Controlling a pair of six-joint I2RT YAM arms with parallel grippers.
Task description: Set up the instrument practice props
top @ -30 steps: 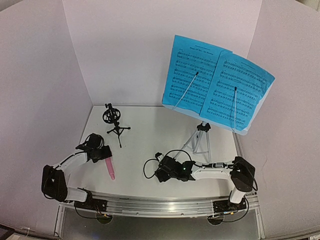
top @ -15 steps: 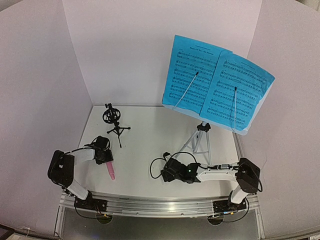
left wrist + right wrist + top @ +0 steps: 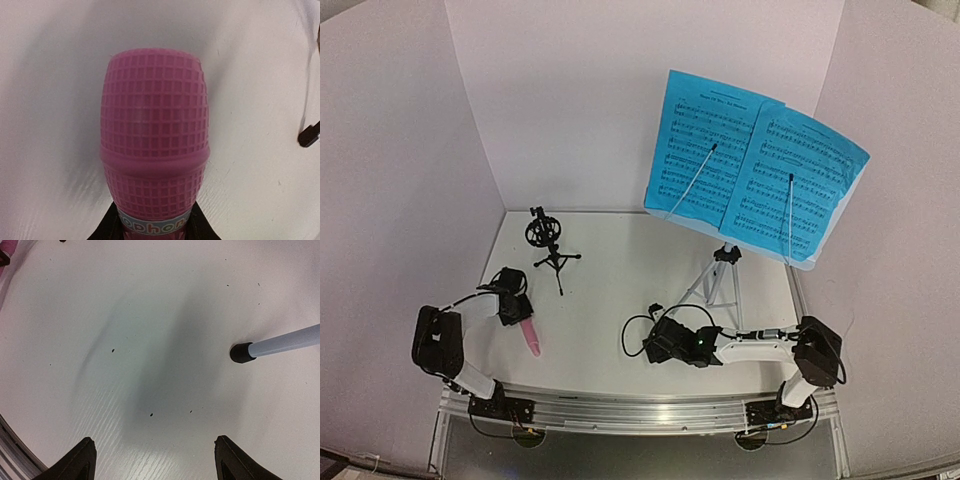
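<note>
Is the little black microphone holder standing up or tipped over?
Standing up. In the top view the black mic mount has its three legs spread on the table, with its ring on top.

The microphone [image 3: 154,145] is pink plastic, its head moulded in a fine raised grid, dull-finished. The tabletop [image 3: 150,315] is matt white with faint wood-grain ribbing. At three o'clock in the right wrist view, the stand leg [image 3: 285,342] is smooth silvery tube with a black foot cap [image 3: 241,353]. The sheet-music pages [image 3: 755,165] are blue paper.
</note>
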